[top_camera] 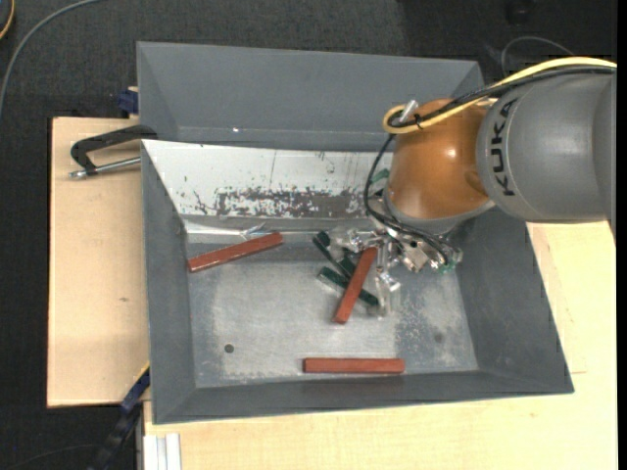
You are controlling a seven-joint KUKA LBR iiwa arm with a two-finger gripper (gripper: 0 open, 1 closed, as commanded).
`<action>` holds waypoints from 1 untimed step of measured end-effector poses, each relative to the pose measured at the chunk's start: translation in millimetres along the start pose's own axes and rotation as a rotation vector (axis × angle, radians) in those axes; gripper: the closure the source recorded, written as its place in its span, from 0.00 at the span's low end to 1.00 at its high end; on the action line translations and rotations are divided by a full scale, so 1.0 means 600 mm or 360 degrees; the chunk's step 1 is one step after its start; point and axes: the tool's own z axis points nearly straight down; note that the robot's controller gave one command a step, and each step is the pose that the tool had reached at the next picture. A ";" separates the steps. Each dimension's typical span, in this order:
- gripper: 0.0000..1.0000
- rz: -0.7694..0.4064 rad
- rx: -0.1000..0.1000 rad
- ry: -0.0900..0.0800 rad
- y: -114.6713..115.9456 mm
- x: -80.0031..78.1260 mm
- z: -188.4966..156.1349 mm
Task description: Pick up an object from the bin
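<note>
Shows the gripper [377,262] low in the grey bin [167,292], right of centre, over a tilted red stick [349,300] crossing dark green sticks [336,274], open or closed impossible to tell, with a second red stick [235,253] back left and a third red stick [353,365] in front.

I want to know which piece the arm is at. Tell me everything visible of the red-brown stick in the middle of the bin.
The red-brown stick is a slim, straight bar with a matte surface, seemingly whole. It lies slanted at the middle of the bin, its lower end on the bare floor and its upper end running beneath the gripper. It crosses a few dark green sticks and touches them. Whether it is gripped cannot be told.
</note>
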 end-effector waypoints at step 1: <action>1.00 0.0003 0.0008 -0.0012 -0.004 -0.003 -0.008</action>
